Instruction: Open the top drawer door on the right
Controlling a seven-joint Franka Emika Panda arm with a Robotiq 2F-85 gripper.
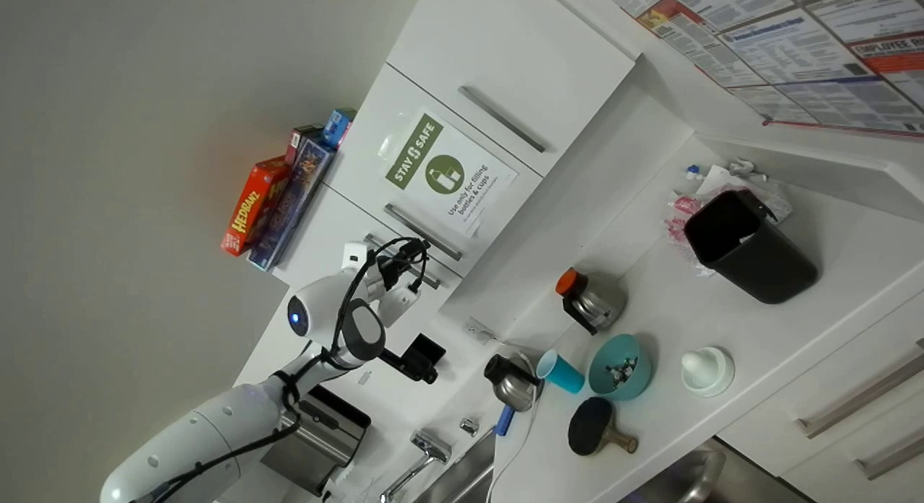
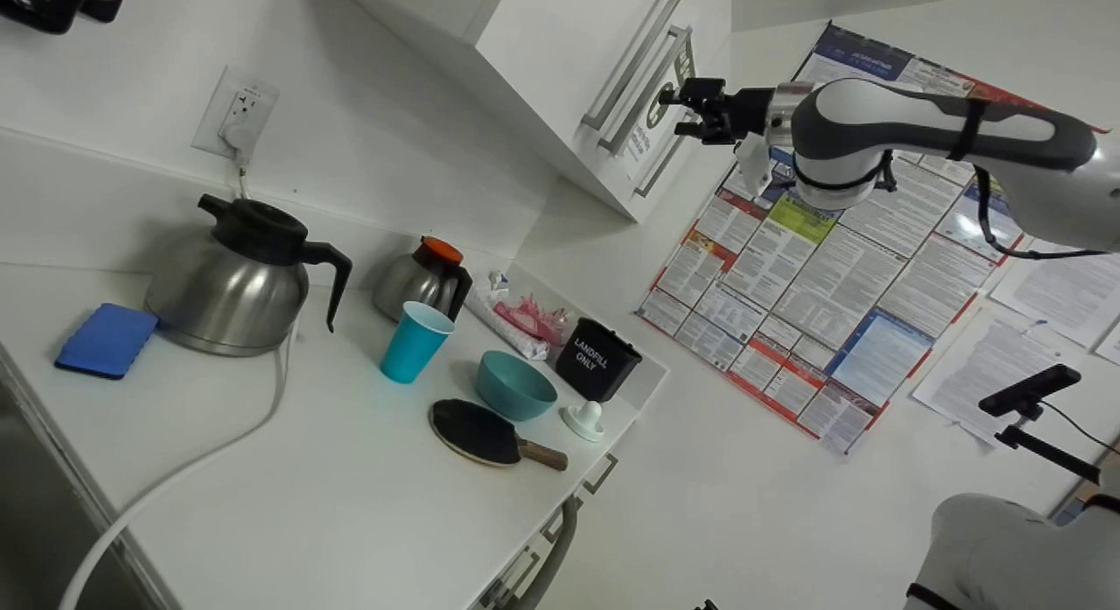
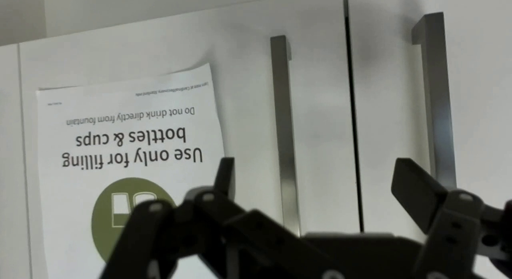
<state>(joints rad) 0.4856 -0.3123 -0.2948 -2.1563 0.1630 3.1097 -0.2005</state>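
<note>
The top drawer door (image 1: 375, 185) is a white cabinet front with a green-and-white label (image 1: 444, 172); it appears closed. Its slim metal bar handle (image 1: 422, 232) shows in both exterior views (image 2: 643, 94). In the wrist view the label (image 3: 132, 147) is upside down, and the handle (image 3: 285, 143) stands between the finger lines, nearer the left finger. My gripper (image 3: 316, 179) is open and empty, and faces the door fronts. In an exterior view the gripper (image 2: 675, 113) is close in front of the handle; I cannot tell whether it touches.
A plain white front with its own bar handle (image 3: 436, 103) is beside the labelled door; the right finger overlaps this handle. Board game boxes (image 1: 253, 200) lie on the cabinet top. Carafes (image 2: 232, 286), a cup (image 2: 417, 343), a bowl (image 2: 516, 387) and a bin (image 2: 598, 361) stand below.
</note>
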